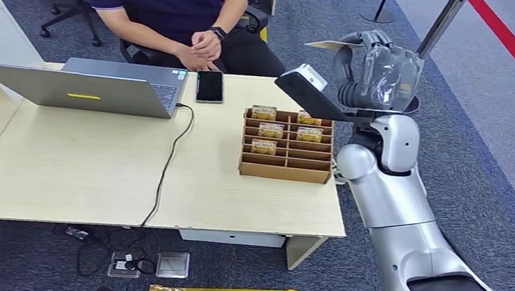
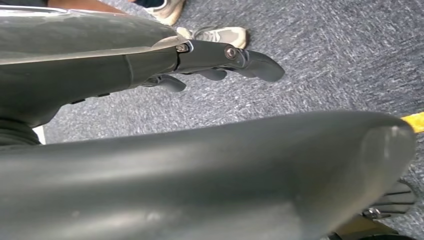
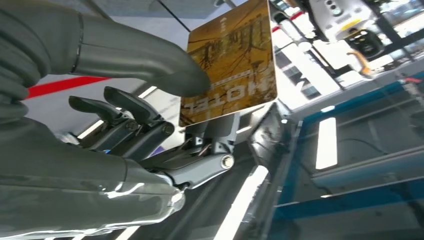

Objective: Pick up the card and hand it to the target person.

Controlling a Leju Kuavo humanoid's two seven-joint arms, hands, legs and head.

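My right hand [image 1: 378, 71] is raised beyond the table's right end and pinches a card [image 1: 331, 45] that sticks out flat toward the left. In the right wrist view the thumb presses on the yellow-brown hotel card [image 3: 235, 65] against the fingers [image 3: 200, 160] below it. A person [image 1: 176, 0] in a dark blue shirt sits behind the table, hands folded at its far edge, left of the card. My left hand [image 2: 215, 60] hangs over grey carpet with fingers loosely curled and nothing in them.
A brown slotted card box [image 1: 288, 146] holding several cards stands on the light wooden table [image 1: 79, 170]. An open laptop [image 1: 80, 83], a black phone [image 1: 210, 86] and a cable [image 1: 165, 172] lie to its left. A black card reader [image 1: 310, 93] sits by my right wrist.
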